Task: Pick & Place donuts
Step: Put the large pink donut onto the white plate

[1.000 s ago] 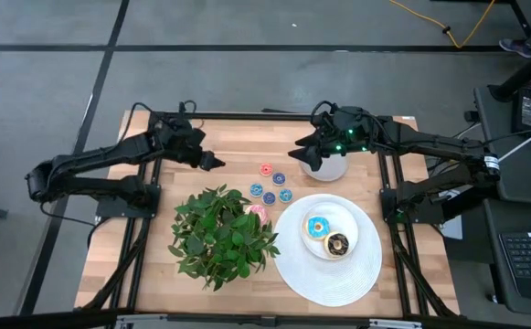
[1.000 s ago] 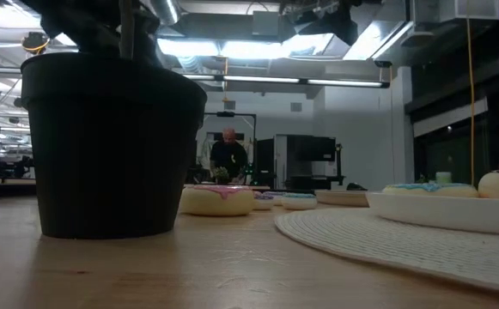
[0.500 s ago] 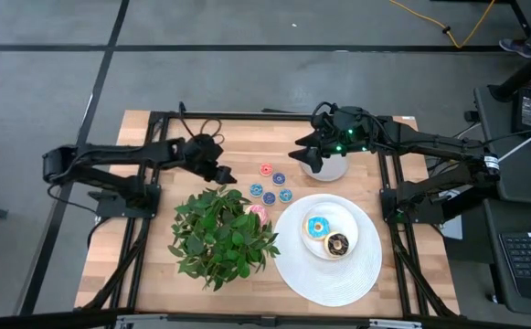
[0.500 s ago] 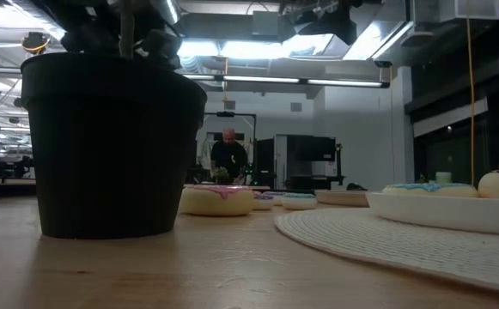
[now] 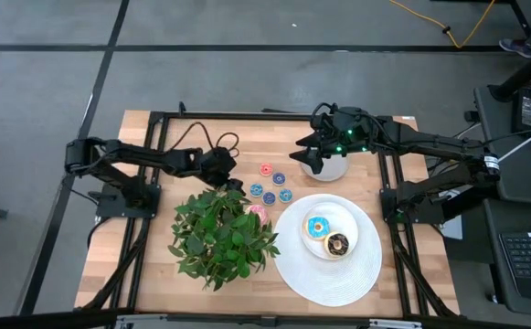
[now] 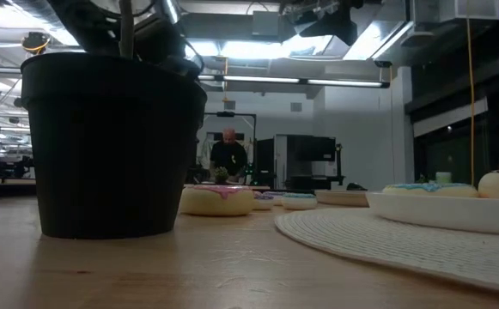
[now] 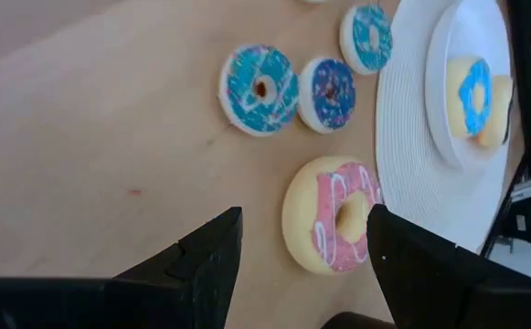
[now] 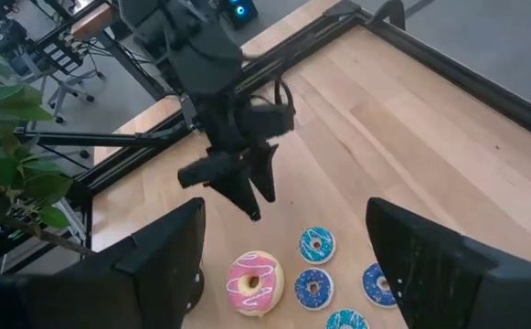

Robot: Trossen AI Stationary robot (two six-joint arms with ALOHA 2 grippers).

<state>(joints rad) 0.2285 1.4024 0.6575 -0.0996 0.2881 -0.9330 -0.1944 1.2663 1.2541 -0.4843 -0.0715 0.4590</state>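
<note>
The pink donut (image 7: 331,228) lies flat on the wooden table beside the plant; in the high view, leaves partly cover the pink donut (image 5: 257,212). My left gripper (image 7: 303,217) is open and hovers just short of it, one finger to each side, touching nothing. From above, my left gripper (image 5: 233,183) sits at the plant's far edge. The light blue donut (image 5: 318,227) and the dark brown donut (image 5: 337,244) rest on the small white plate (image 5: 349,230). Several tiny blue and red rings (image 5: 269,197) lie on the table. My right gripper (image 5: 300,155) waits open above the grey dish (image 5: 334,169).
A potted plant (image 5: 221,233) in a black pot (image 6: 112,146) fills the near-left middle. A large round white mat (image 5: 324,270) lies under the plate. Black frame rails run along both table sides. A person stands far off in the room (image 6: 228,154).
My left arm has reached toward the table's right and slightly nearer, along the plant's far edge, bringing its gripper close to the pink donut and the tiny rings. The donuts and rings have stayed where they were.
</note>
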